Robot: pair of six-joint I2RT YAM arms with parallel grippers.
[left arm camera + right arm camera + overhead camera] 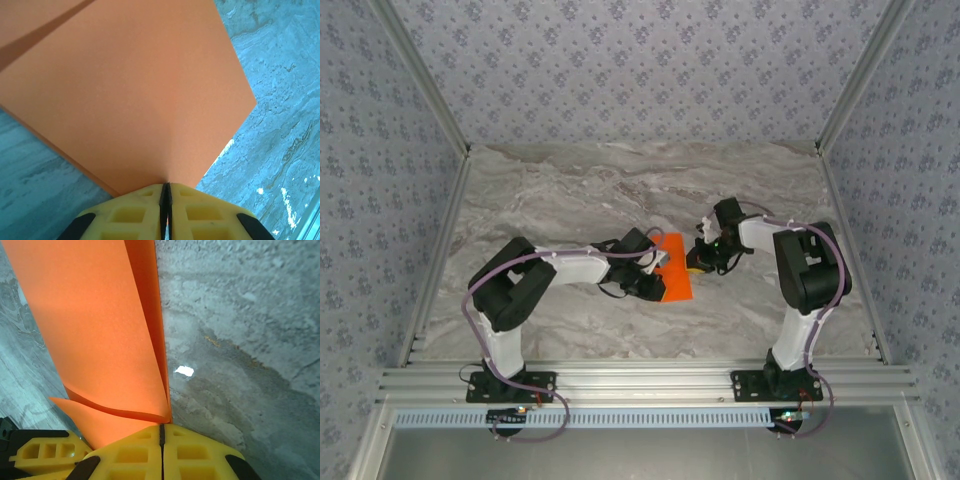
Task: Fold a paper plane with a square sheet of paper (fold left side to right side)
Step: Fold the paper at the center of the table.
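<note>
Where the left gripper point(165, 189) meets the square sheet of paper point(130, 90), its yellow fingers are slightly apart, resting on top of the paper. Not clamped on the sheet. Paper fans out wide from the fingertips: bright orange, plain, matte, no marks. One corner juts right over the table point(280, 125). Upper left of the left wrist view, a second layer lies along a straight shadowed line, so the sheet is doubled over.

Right gripper point(161, 429): fingers closed tight, orange paper running into the seam. Gripping the same sheet. Two layers seen here, a broad face and a narrower flap beside it, meeting along a long straight edge. Lower edge of the near layer curls slightly just above the fingers.

From above: sheet reads as a narrow orange strip, slanted, between the two grippers near mid-table, a little right of centre. Whether it touches the grey marbled surface, cannot tell.
</note>
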